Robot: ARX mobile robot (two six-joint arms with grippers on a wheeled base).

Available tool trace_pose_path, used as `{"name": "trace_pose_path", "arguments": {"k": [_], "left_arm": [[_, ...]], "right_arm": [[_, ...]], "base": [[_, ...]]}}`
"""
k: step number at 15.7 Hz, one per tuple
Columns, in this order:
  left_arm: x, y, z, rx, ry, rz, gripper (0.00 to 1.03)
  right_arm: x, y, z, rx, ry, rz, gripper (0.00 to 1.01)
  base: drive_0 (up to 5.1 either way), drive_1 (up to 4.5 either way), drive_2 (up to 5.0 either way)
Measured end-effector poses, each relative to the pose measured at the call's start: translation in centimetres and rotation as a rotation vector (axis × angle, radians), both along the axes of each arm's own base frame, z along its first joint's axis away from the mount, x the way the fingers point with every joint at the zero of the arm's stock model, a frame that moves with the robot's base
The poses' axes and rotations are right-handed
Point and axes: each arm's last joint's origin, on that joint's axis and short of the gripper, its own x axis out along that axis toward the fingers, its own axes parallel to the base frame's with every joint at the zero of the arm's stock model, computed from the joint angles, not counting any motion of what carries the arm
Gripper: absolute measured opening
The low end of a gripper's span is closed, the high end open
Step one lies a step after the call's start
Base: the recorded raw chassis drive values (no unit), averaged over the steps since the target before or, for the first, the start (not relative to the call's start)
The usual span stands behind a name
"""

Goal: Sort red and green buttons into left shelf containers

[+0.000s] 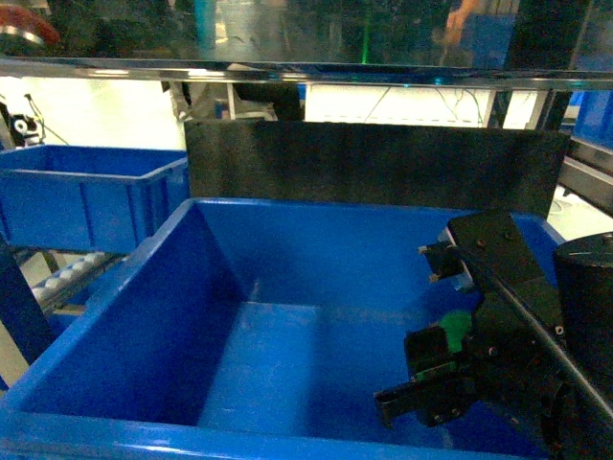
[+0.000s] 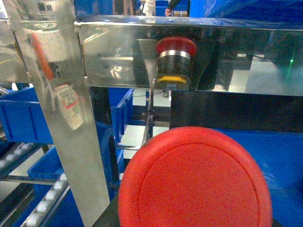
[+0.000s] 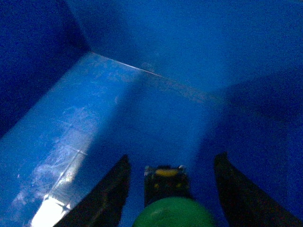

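The green button (image 1: 455, 326) lies low inside the big blue container (image 1: 115, 278) in front of me, toward its right side. My right gripper (image 1: 421, 383) reaches down around it. In the right wrist view the green cap (image 3: 173, 213) and its black body sit between the two dark fingers (image 3: 109, 189), with a blue gap on each side, so my right gripper (image 3: 173, 158) is open. The red button (image 2: 195, 179) fills the lower left wrist view, cap toward the camera, held up in front of the shelf. The cap hides my left fingers. A steel beam mirrors the red button's reflection (image 2: 176, 59).
A second blue bin (image 1: 86, 192) stands on the shelf at the left. A black panel (image 1: 374, 163) rises behind the big container, under a shiny steel beam (image 1: 287, 69). A steel upright (image 2: 61, 94) and white roller rails (image 2: 47, 203) are close to my left wrist.
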Motion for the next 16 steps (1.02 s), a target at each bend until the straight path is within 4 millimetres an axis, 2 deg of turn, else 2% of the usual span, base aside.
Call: {"name": "trace_pose_path", "arguments": {"k": [3, 4, 5, 8, 11, 12, 13, 16], "left_arm": [[0.0, 0.0, 0.0, 0.0, 0.0, 0.0, 0.24], [0.0, 0.0, 0.0, 0.0, 0.0, 0.0, 0.24], [0.0, 0.0, 0.0, 0.0, 0.0, 0.0, 0.24], [0.0, 0.0, 0.0, 0.003, 0.0, -0.001, 0.24], [0.0, 0.0, 0.0, 0.009, 0.0, -0.001, 0.24], [0.0, 0.0, 0.0, 0.009, 0.001, -0.001, 0.24], [0.0, 0.0, 0.0, 0.009, 0.0, -0.001, 0.24], [0.0, 0.0, 0.0, 0.01, 0.001, -0.001, 0.24]], "right_arm": [[0.1, -0.4, 0.1, 0.03, -0.01, -0.022, 0.81], [-0.2, -0.7, 0.2, 0.038, -0.04, -0.036, 0.96], [-0.7, -1.3, 0.6, 0.049, -0.072, -0.064, 0.99], [-2.8, -4.1, 3.0, 0.012, -0.185, -0.165, 0.98], [-8.3, -7.6, 6.6, -0.06, -0.337, -0.222, 0.98], [-11.1, -8.7, 7.2, -0.109, -0.369, -0.24, 0.98], [-12.6, -9.7, 7.6, -0.128, -0.372, -0.256, 0.98], [-16.9, -12.9, 11.2, -0.094, -0.496, -0.309, 0.98]], "base": [[0.0, 0.0, 0.0], [0.0, 0.0, 0.0], [0.0, 0.0, 0.0], [0.0, 0.0, 0.0], [0.0, 0.0, 0.0], [0.0, 0.0, 0.0], [0.0, 0.0, 0.0], [0.0, 0.0, 0.0]]}}
